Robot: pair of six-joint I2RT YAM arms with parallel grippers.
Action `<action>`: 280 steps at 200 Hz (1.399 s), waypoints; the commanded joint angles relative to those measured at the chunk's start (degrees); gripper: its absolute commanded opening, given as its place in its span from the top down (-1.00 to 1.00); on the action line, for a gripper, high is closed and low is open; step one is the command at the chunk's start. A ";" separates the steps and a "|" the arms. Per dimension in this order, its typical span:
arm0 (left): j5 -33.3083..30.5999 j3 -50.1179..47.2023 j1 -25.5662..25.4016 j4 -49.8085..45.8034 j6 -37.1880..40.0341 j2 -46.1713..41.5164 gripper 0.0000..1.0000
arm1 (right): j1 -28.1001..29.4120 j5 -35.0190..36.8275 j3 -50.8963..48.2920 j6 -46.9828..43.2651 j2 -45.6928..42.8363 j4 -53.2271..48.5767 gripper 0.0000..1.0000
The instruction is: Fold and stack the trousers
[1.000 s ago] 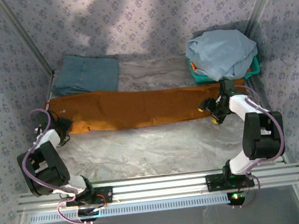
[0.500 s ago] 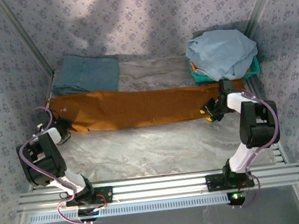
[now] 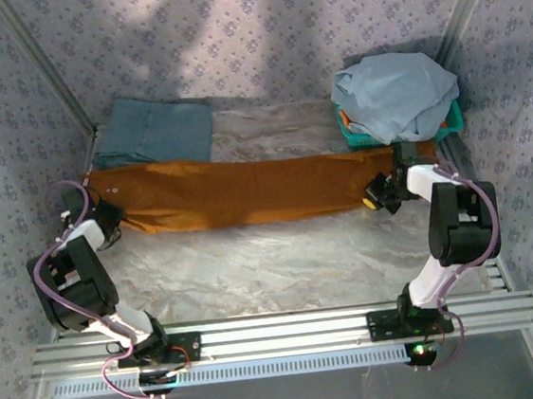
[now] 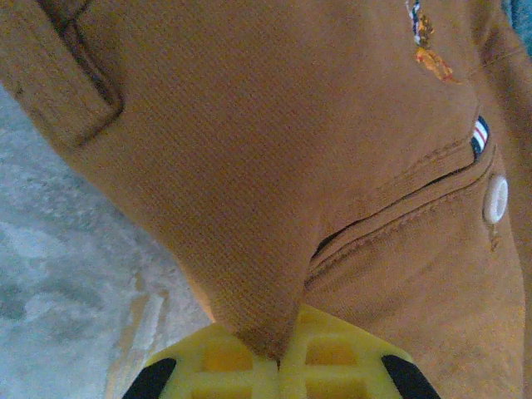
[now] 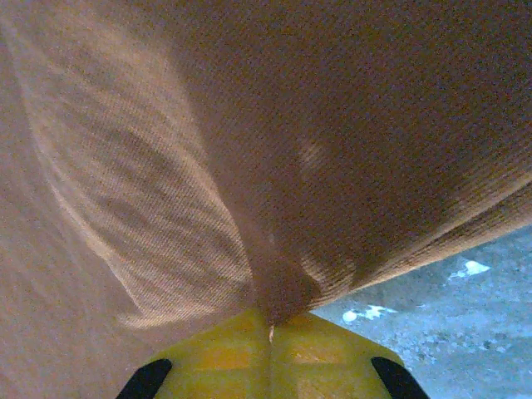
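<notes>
The rust-orange trousers (image 3: 237,191) lie stretched in a long band across the back half of the table, waist at the left, leg ends at the right. My left gripper (image 3: 108,219) is shut on the waist end; in the left wrist view the cloth (image 4: 274,166) is pinched between the yellow fingers (image 4: 332,357), with a white button (image 4: 495,199) and striped trim (image 4: 480,137) beside it. My right gripper (image 3: 377,193) is shut on the leg end; the right wrist view has the cloth (image 5: 274,166) bunched into the yellow fingers (image 5: 324,357).
A folded teal-blue denim garment (image 3: 152,130) lies at the back left, touching the trousers' far edge. A pale light-blue garment (image 3: 395,91) is heaped on a green basket (image 3: 449,123) at the back right. Marbled table surface (image 3: 264,262) lies open in front of the trousers.
Both grippers have closed on the trousers' near edge, and the band is about as wide as before. The left gripper has shifted back, the right one has stayed about where it was.
</notes>
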 commanded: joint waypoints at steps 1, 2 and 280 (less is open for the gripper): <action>-6.65 1.10 0.71 -1.30 2.31 -3.36 1.00 | -3.18 4.24 -0.10 -0.80 -2.01 1.77 1.00; -6.86 1.07 0.72 -1.44 2.34 -3.46 1.00 | -3.25 4.25 -0.13 -0.81 -2.02 1.71 1.00; -5.72 -0.05 -0.60 -25.10 -5.14 -28.70 -0.68 | 2.07 8.57 -0.97 -2.87 -24.11 -11.20 0.25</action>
